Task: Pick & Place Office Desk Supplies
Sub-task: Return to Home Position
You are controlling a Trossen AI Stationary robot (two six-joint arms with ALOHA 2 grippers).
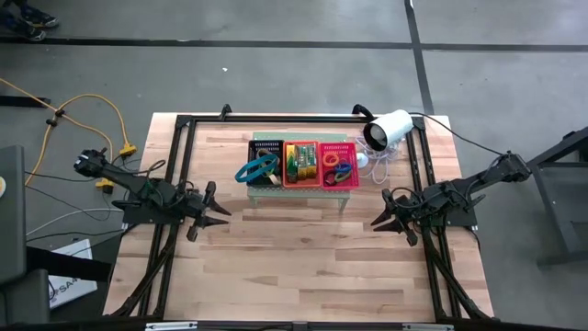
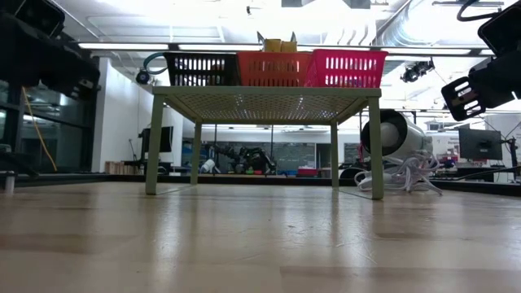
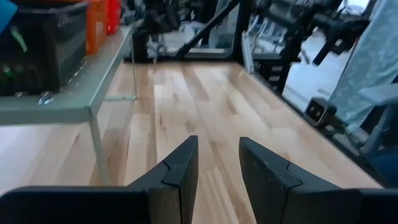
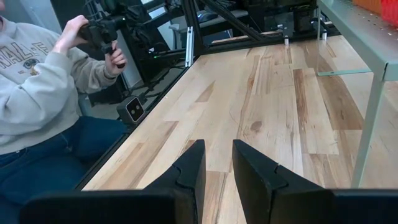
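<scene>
The office desk supplies lie in three square trays on a pale green perforated stand (image 1: 303, 190) at the table's far middle. A blue loop (image 1: 255, 169) lies in the black tray (image 1: 266, 147), green-labelled packs (image 1: 299, 158) in the red tray (image 2: 273, 69), and rings (image 1: 336, 166) in the pink tray (image 2: 346, 67). My left gripper (image 1: 220, 210) hovers left of the stand, open and pointing level toward the table's right, with nothing between its fingers (image 3: 186, 163). My right gripper (image 1: 381, 213) hovers right of the stand, slightly open and empty, as the right wrist view (image 4: 219, 152) shows.
A white cylindrical device (image 1: 388, 129) with a coiled white cable (image 2: 403, 172) lies right of the stand. Black frame rails (image 1: 179, 165) run along the table's sides. A seated person (image 4: 37, 93) shows beyond the table's edge. Bare wood (image 1: 303, 257) stretches from the stand toward the near edge.
</scene>
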